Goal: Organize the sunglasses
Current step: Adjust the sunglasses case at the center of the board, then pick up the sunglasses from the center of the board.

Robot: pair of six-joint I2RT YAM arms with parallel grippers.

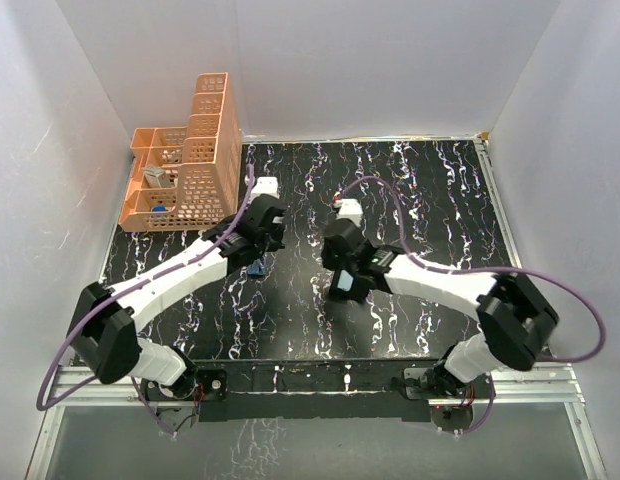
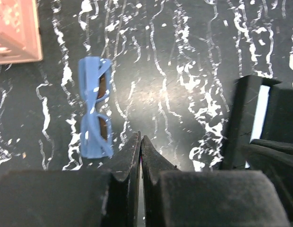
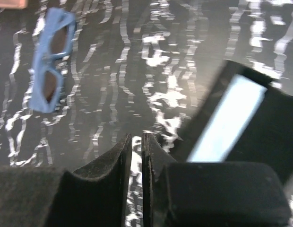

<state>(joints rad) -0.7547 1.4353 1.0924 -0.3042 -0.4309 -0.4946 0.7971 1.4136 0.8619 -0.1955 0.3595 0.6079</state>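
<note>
The blue sunglasses [image 2: 95, 109] lie folded on the black marbled table, left of centre [image 1: 256, 268], and also show at the upper left of the right wrist view [image 3: 51, 66]. My left gripper [image 2: 141, 138] hovers just right of them, shut and empty. The black case [image 2: 245, 118] stands open to the right, with the light blue cloth [image 2: 260, 113] inside. My right gripper [image 3: 137, 136] sits just left of the case [image 3: 274, 127] and its cloth [image 3: 229, 120]. Its jaws are parted by a narrow gap with nothing between them.
An orange mesh organiser basket [image 1: 190, 160] with small items stands at the back left, and its corner shows in the left wrist view [image 2: 16, 33]. White walls enclose the table on three sides. Both arms reach in over the middle of the table.
</note>
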